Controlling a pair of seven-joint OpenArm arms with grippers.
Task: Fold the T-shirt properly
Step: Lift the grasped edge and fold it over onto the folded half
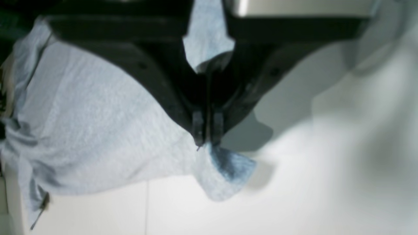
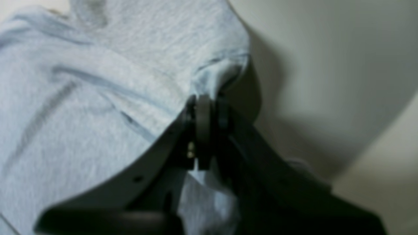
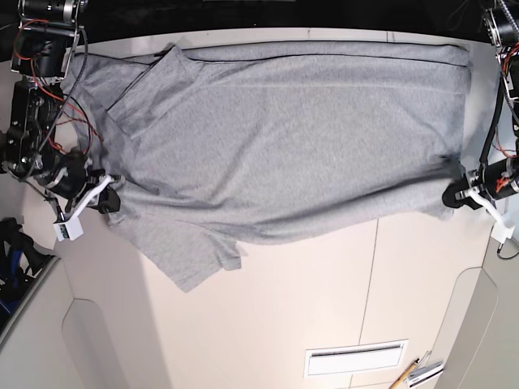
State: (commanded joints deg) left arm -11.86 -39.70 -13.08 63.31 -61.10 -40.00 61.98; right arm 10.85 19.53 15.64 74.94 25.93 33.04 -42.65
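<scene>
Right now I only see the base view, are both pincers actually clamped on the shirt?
Observer: Yes for the left pincer; the left wrist view shows its fingers closed on a hem corner of the T-shirt.
Operator: And the right one?
Observer: The right pincer is shut on a bunched fold near a seam.
Operator: Is any cloth poking past the left fingers?
Observer: Yes, a small flap sticks out beyond the tips and hangs just above the table, casting a shadow.
</scene>
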